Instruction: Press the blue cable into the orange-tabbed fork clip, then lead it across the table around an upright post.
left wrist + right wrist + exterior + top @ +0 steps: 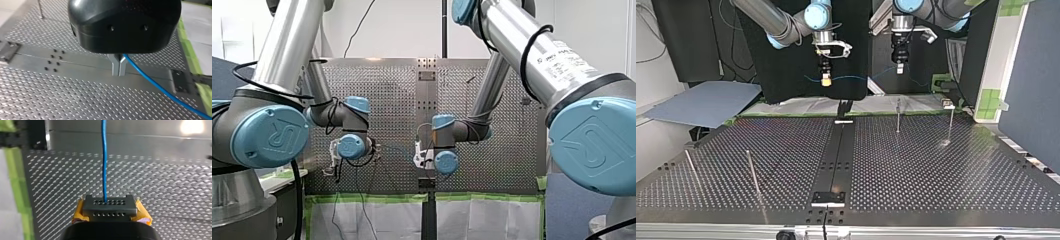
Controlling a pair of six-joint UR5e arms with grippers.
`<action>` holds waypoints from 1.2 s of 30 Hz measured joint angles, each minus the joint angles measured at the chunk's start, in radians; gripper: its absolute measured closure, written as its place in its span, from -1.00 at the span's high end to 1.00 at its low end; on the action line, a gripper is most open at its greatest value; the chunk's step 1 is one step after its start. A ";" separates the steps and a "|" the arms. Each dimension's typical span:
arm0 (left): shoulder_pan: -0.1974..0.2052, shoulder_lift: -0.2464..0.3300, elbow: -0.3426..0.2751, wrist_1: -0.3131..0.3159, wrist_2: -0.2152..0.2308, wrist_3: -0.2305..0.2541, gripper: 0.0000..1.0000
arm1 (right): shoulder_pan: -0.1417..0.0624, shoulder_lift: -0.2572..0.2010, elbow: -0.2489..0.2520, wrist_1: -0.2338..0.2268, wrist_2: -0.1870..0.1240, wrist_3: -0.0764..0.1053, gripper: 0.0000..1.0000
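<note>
**Two grippers, one cable, four posts.**

Top view: my right gripper [826,79], tipped with yellow, hangs at about 11 o'clock, above and beyond the far edge of the perforated table [936,170]. My left gripper [899,69] hangs at about 1 o'clock. The single blue cable [861,78] is strung in the air between the two, sagging slightly and well apart from the table surface.

Four upright posts [898,114] stand on the table. Two are at about 8 o'clock, near the front corner, and two at about 2 o'clock, toward the far side. One black centre rail [838,150] runs from 6 o'clock to 12 o'clock. One blue-grey sheet [706,102] lies off the table at 10 o'clock.

Left wrist view: the two metal fingers [115,67] are pressed together with the cable pinched at their base. From there it trails away to one side above the perforated plate. One post shows far beyond the gripper.

Right wrist view: the two yellow pads [142,212] are closed on the cable, which leads straight ahead of the gripper.
</note>
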 joint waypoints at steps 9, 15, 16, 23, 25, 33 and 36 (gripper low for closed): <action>0.016 -0.007 -0.001 0.042 0.030 -0.005 -1.00 | -0.007 -0.040 -0.006 -0.042 -0.093 0.024 -1.00; 0.026 -0.058 -0.002 0.080 0.001 0.010 -1.00 | -0.007 0.010 -0.037 -0.055 -0.150 0.029 -1.00; 0.028 -0.069 -0.003 0.083 -0.003 0.012 -1.00 | -0.007 0.017 -0.043 -0.055 -0.157 0.029 -1.00; 0.047 -0.132 -0.012 0.091 -0.009 0.012 -1.00 | -0.009 0.084 -0.099 -0.056 -0.224 0.034 -1.00; 0.053 -0.145 -0.012 0.095 -0.008 0.011 -1.00 | -0.011 0.100 -0.108 -0.057 -0.238 0.034 -1.00; 0.078 -0.216 0.015 0.158 0.011 -0.028 -1.00 | -0.023 0.178 -0.144 -0.052 -0.263 0.035 -1.00; 0.091 -0.246 0.029 0.182 0.014 -0.035 -1.00 | -0.027 0.210 -0.163 -0.043 -0.264 0.035 -1.00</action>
